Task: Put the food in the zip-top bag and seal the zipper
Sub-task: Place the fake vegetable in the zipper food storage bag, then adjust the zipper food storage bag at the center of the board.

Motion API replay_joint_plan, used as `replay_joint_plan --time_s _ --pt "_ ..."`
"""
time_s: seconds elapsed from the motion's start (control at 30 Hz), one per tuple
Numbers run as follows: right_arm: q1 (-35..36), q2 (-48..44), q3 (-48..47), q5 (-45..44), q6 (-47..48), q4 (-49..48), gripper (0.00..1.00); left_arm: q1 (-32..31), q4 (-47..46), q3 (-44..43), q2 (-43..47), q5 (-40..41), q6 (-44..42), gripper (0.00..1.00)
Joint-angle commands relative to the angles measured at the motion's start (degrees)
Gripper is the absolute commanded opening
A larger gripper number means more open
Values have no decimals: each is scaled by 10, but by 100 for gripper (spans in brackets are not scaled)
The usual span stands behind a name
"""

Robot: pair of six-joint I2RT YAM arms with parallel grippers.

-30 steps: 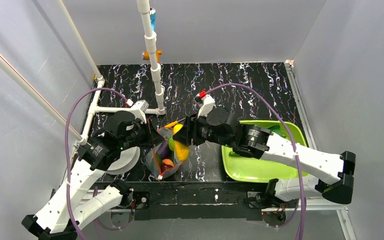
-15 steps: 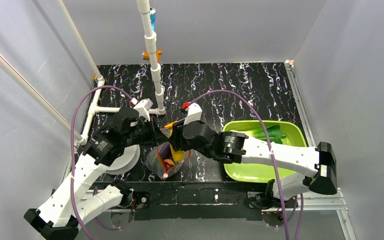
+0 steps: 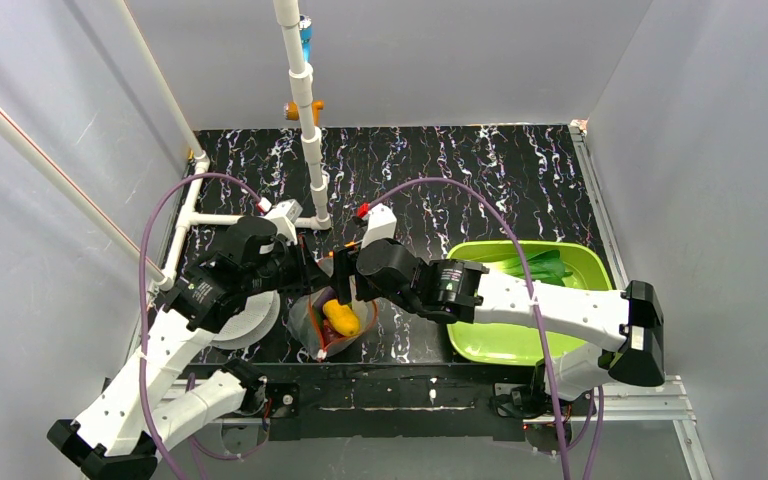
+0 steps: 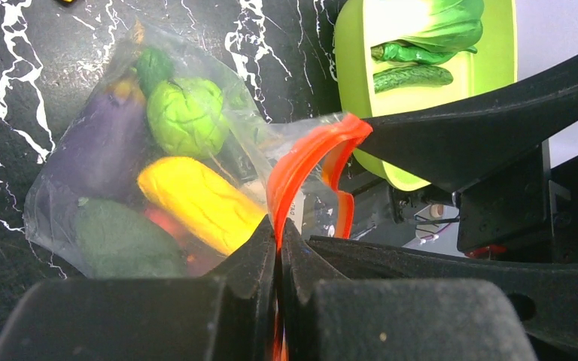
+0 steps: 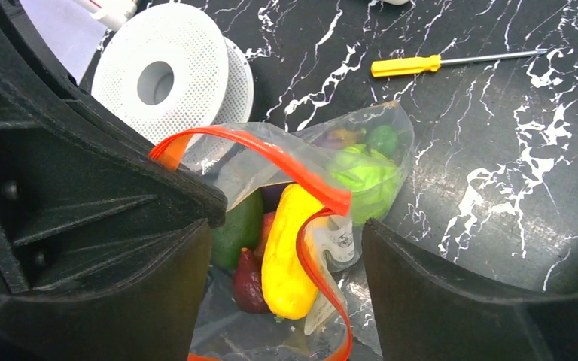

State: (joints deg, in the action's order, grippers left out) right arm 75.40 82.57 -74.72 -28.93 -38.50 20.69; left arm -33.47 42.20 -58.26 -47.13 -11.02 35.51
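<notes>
The zip-top bag [image 3: 328,322] sits in the lower middle of the overhead view, on the black marbled table [image 3: 480,180] between the two arms, its mouth raised and gaping. The zipper [image 4: 305,162] curls in an open red-orange loop. The left gripper [image 4: 278,229] is clenched on that strip, its fingers pressed together at the lower centre of the left wrist view. The right gripper [image 5: 290,222] is released, its jaws spread wide to either side of the bag's mouth; one finger seems to touch the strip's end at the left, though the angle makes that hard to confirm. Inside the bag lie a purple eggplant [image 4: 101,147], a bright green round one [image 4: 188,116], a yellow piece [image 4: 196,199] and a dark avocado [image 4: 124,241]. At right, the green tray [image 3: 480,335] holds bok choy [image 4: 436,22] and a cucumber [image 4: 414,75]. A white spool [image 5: 162,75] lies at the upper left of the right wrist view, a yellow screwdriver [image 5: 410,65] at the top.
</notes>
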Motion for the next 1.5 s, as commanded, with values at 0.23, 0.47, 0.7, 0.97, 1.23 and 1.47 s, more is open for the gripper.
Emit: replay_joint_plan --time_s 0.23,0.47,0.7,0.97,1.23,1.47 --pt "-2 -18 -53 -45 47 118 89 -1 -11 -23 18 -10 -1 0" --pt "-34 -37 9 61 36 99 77 -1 -14 -28 4 -17 -5 0" --pt "-33 19 -12 129 23 83 61 0 -16 -32 -5 -35 -1 0" --pt "-53 5 -65 110 -32 158 1 -1 -2 -45 -5 -86 -42 22" --pt "-203 -128 68 322 -229 38 1 -1 52 -159 -51 -87 -219 63" --pt "-247 -157 55 262 -354 114 1 -7 -63 -112 -76 -187 -314 93"
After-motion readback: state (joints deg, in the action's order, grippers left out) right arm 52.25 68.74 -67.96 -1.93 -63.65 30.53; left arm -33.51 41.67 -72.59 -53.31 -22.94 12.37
